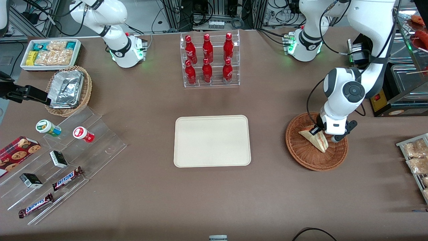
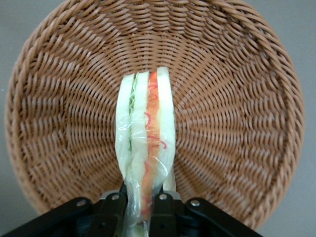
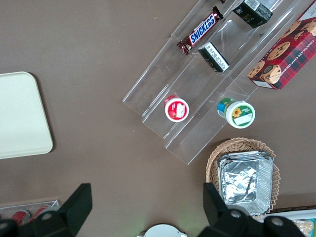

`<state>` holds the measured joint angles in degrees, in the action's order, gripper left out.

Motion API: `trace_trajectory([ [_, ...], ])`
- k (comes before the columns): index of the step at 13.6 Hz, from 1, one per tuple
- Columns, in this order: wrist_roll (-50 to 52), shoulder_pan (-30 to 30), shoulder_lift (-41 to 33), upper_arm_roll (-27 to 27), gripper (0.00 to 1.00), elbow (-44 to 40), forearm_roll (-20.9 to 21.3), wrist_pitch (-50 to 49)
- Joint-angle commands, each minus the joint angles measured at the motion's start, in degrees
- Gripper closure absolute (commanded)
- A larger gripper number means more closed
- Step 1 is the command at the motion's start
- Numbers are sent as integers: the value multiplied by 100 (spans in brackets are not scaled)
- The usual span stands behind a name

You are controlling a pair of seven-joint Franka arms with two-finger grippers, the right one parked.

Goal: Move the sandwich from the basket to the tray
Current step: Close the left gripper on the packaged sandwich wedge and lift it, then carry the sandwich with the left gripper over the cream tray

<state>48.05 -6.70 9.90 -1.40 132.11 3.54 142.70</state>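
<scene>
Gripper (image 2: pixel 140 205): jaws pressed on one narrow end of the sandwich (image 2: pixel 145 143), pinching it across its clear-wrapped layers, over the basket (image 1: pixel 306 155). Sandwich: wedge standing on edge, filling edge up, long axis running from the fingers out over the woven floor and, in the front view, slanting down toward that camera; whether it rests on the wicker or hangs just above cannot be told. Step, as judged: grasp made, lift pending; next calls for a straight rise over the rim, then a carry to the tray (image 1: pixel 212 140), which lies well apart toward the parked arm's end.
</scene>
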Motion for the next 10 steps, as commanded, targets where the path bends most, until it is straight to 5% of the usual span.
trace_trajectory([
  [1, 99, -69, -637, -438, 100, -622, 86, -1528],
  [4, 239, -69, -630, -1219, 100, -1739, 7, -3061],
  [10, 249, -339, 773, -2927, 100, -3118, 121, -3038],
])
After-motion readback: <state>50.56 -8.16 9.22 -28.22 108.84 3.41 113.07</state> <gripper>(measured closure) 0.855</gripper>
